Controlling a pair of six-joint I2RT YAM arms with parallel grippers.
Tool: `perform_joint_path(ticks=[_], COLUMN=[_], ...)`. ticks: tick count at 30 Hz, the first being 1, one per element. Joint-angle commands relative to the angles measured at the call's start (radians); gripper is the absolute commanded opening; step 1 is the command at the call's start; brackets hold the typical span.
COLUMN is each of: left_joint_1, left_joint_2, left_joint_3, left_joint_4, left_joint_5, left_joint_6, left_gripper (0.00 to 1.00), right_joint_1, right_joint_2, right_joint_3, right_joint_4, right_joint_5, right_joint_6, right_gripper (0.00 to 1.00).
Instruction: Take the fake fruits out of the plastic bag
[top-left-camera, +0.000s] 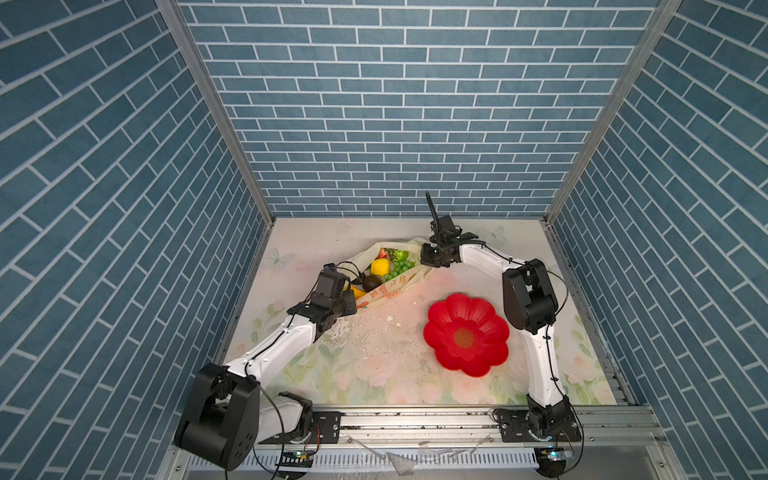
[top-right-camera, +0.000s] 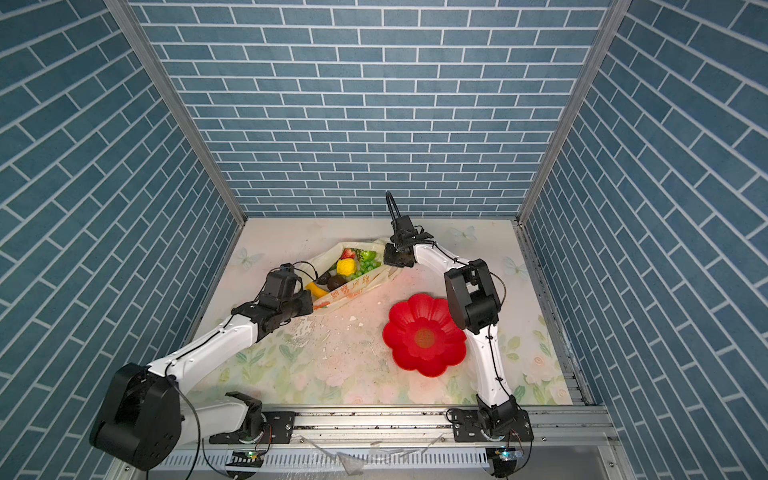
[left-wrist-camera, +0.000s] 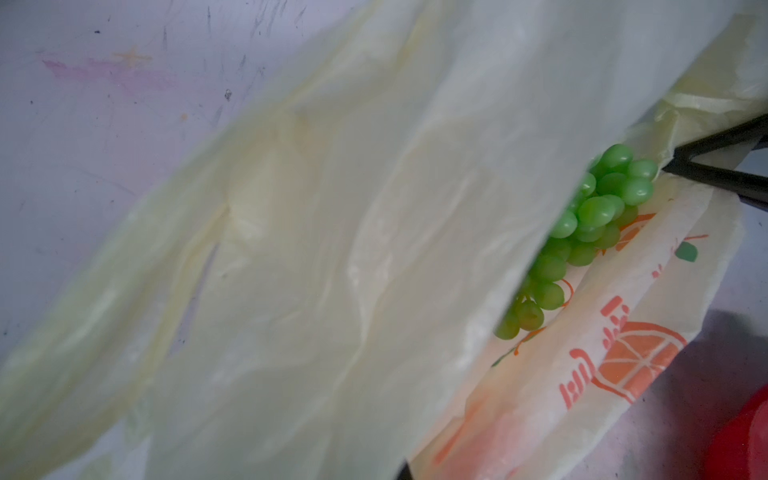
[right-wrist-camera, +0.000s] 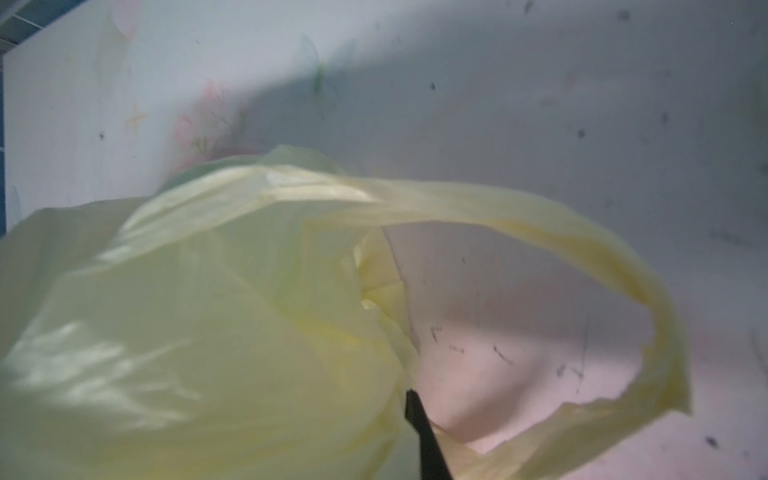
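Looking down in both top views: plastic bag (top-left-camera: 390, 289) (top-right-camera: 353, 289) lies on the table (top-left-camera: 374, 365), back-left of centre, pulled long between the two arms with its mouth gaping upward. All the fruit sits inside it.

Only the top views show the full contents:
- strawberry (top-left-camera: 382, 252) and green round fruit (top-left-camera: 400, 254) at the far end
- yellow knobbly ball (top-left-camera: 380, 266) mid-bag, grape bunch (top-left-camera: 400, 268) just beside it
- dark brown piece (top-left-camera: 371, 282) and banana (top-left-camera: 357, 292) at the near end

Left gripper (top-left-camera: 353, 302) meets the bag's near end. Its fingers are hidden under the wrist from above. They are pressed together, with the film drawn up to them.

Left wrist view: pale film (left-wrist-camera: 332, 249) fills most of the frame. Only the grape bunch (left-wrist-camera: 582, 232) shows past its edge, lying on the orange-slice print. This view alone shows the right gripper (left-wrist-camera: 675, 168) clearly, its two dark fingers converging to a point on the bag's rim.

Right gripper (top-left-camera: 423, 254) sits at the bag's far end in the top views, finger detail too small to read.

Right wrist view: no fruit visible. It shows the bag wall (right-wrist-camera: 208, 332), a loop handle (right-wrist-camera: 582, 224) arching free, and one dark fingertip against the film.

Red plate (top-left-camera: 449, 316) stands empty, well apart from the bag, near the right arm. One corner of it shows in the left wrist view (left-wrist-camera: 744, 440).
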Motion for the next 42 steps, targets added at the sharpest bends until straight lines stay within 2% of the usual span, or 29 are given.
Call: perform_joint_path(ticks=[1,4,5,6,11,13,16,19,23,24,25,26,31,38,42], left_joint_1=[-0.049,-0.104,-0.118,-0.126,-0.153,-0.153,-0.153,-0.154,-0.157,-0.162,-0.171,-0.183,-0.209,-0.241,-0.227], left_joint_2=[-0.036,-0.057,-0.062,-0.070,-0.137,-0.168,-0.182,-0.177,-0.168,-0.162,-0.153,-0.143,0.020,0.310,0.453], left_joint_3=[-0.037,-0.058,-0.063,-0.066,-0.054,-0.009,0.115,0.215,0.315,0.330,0.340,0.347,0.364,0.481,0.545], left_joint_4=[-0.088,-0.108,-0.115,-0.124,-0.203,-0.289,-0.475,-0.619,-0.706,-0.697,-0.677,-0.647,-0.434,-0.369,-0.400], left_joint_5=[-0.034,-0.044,-0.046,-0.047,-0.044,-0.014,0.005,0.003,-0.033,-0.054,-0.086,-0.106,-0.229,-0.437,-0.523], left_joint_6=[-0.005,-0.027,-0.036,-0.046,-0.078,-0.090,-0.078,-0.039,0.015,0.035,0.056,0.076,0.189,0.262,0.229], left_gripper=[0.02,0.09,0.14,0.22,0.51,0.70,0.84,0.86,0.87,0.88,0.98,0.99,0.99,0.99,0.99], right_joint_1=[0.006,0.006,0.006,0.006,0.007,0.004,0.005,0.005,0.005,0.006,0.004,0.006,0.005,0.000,-0.002], right_joint_2=[-0.117,-0.167,-0.182,-0.197,-0.249,-0.256,-0.252,-0.240,-0.224,-0.224,-0.224,-0.224,-0.212,-0.199,-0.183], right_joint_3=[-0.117,-0.191,-0.210,-0.232,-0.291,-0.295,-0.285,-0.268,-0.239,-0.236,-0.236,-0.234,-0.216,-0.193,-0.158], right_joint_4=[0.097,0.121,0.131,0.139,0.146,0.135,0.125,0.128,0.131,0.131,0.131,0.131,0.122,0.107,0.074], right_joint_5=[-0.007,-0.005,-0.005,-0.006,0.017,0.035,0.052,0.035,0.015,0.015,0.015,0.015,0.018,0.021,0.025], right_joint_6=[0.027,0.026,0.026,0.028,0.017,0.002,-0.017,-0.017,-0.012,-0.013,-0.014,-0.014,-0.018,-0.025,-0.042], right_gripper=[0.06,0.03,0.02,0.02,0.00,0.00,0.01,0.01,0.01,0.01,0.01,0.01,0.01,0.01,0.01])
